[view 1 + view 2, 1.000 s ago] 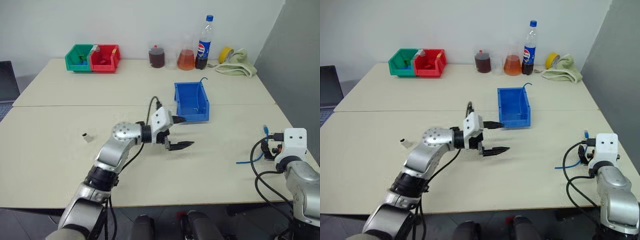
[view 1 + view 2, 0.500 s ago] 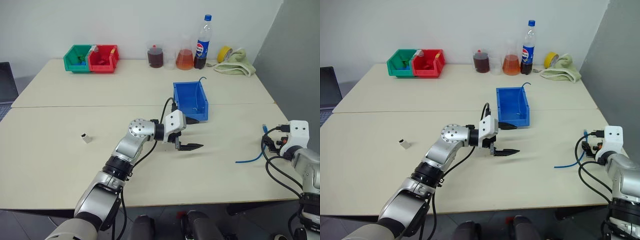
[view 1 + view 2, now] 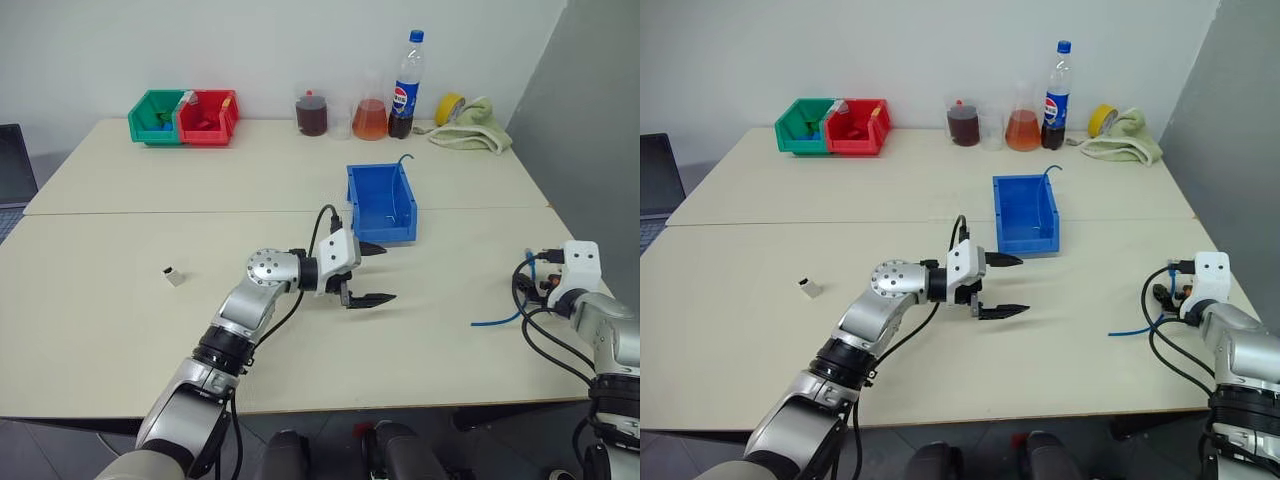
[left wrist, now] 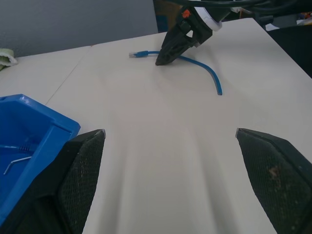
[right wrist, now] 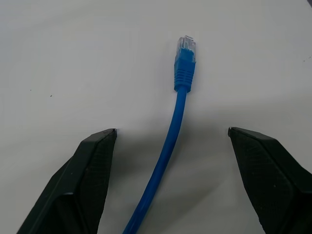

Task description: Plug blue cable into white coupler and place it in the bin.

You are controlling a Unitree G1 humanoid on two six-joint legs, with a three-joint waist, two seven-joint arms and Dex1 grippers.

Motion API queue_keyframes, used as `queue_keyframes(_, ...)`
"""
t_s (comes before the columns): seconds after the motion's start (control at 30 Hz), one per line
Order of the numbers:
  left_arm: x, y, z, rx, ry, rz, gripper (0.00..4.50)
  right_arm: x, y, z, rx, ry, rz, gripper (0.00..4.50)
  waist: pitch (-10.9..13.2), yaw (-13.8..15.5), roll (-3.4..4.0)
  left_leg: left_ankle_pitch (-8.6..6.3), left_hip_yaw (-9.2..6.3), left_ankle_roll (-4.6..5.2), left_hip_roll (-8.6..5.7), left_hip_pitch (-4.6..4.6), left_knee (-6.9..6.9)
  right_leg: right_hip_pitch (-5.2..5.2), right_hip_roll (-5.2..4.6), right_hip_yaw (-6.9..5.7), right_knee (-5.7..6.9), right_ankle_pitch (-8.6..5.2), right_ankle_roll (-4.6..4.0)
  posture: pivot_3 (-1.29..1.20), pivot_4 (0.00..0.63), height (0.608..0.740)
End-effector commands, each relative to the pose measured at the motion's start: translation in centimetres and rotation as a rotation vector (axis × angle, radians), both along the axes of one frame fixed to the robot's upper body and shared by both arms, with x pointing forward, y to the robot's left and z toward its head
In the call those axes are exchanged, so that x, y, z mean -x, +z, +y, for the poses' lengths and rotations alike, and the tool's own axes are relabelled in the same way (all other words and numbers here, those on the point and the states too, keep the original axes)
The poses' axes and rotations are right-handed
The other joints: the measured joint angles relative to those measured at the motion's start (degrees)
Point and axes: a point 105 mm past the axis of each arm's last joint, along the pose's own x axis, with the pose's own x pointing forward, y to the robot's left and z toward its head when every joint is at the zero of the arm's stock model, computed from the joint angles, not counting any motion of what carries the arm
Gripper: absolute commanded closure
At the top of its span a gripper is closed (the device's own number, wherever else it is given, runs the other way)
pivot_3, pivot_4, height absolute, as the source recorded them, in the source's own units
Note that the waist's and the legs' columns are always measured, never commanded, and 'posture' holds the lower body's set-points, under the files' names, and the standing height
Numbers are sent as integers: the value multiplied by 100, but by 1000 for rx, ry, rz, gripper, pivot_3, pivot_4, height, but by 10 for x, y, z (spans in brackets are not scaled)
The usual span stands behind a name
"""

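the left gripper [image 3: 372, 273] is hovering open mid-tabletop, just before the bin [image 3: 381, 203]. the blue cable [image 3: 503, 318] is lying near the right edge beside the right gripper [image 3: 545, 285]. the white coupler [image 3: 174, 275] is sitting towards the left edge.

**Pale tabletop and its load**

A cream table [image 3: 120, 330] is seen, crossed by a seam. On it are laid the white coupler [image 3: 174, 275] at left, the bin [image 3: 381, 203] mid-table, the blue cable [image 3: 500, 318] at right. Green bin [image 3: 153, 117], red bin [image 3: 207, 116], flasks [image 3: 370, 118], bottle [image 3: 404, 72], tape roll [image 3: 450, 106] and cloth [image 3: 476, 127] are lined along the far edge.
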Motion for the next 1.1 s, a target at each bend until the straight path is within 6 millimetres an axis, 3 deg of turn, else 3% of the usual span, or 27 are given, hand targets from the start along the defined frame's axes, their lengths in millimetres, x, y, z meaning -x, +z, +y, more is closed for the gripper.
queue_keyframes(0.03,0,14,3,29,8,-40,0,-1,-3,-1,-40,-29,1,1599,0,-1,0,0,0,0,0,3,0,2,0,0,0,0,0,0,150,740)
queue_keyframes(0.43,4,11,7,13,7,-26,0,-1,-6,4,-77,-28,3,4460,0,0,0,1,1,1,0,2,0,2,0,3,-2,3,5,0,150,740)
queue_keyframes(0.57,5,11,9,34,24,-14,0,-4,2,5,-76,-4,-21,4484,-1,0,1,1,0,1,1,3,1,2,0,3,-1,3,5,0,150,740)
queue_keyframes(0.63,9,12,14,57,49,-4,0,-9,19,12,-16,96,-58,4484,0,-8,2,1,0,1,1,3,1,2,0,2,-1,3,5,0,150,740)
queue_keyframes(0.77,25,7,40,92,140,22,0,-11,51,56,142,531,-69,4484,4,-47,20,0,11,2,4,2,-5,-8,0,20,-3,3,5,0,150,740)
queue_keyframes(0.9,52,-5,73,104,289,54,0,-1,63,114,246,992,-55,4484,8,-95,26,0,10,2,23,16,-10,-7,11,15,-3,-3,-5,0,150,740)
queue_keyframes(1.1,84,-14,114,153,632,67,0,-11,67,201,212,1318,-128,4484,19,-60,6,1,-4,-1,32,30,-6,3,16,-3,8,-5,-9,0,150,740)
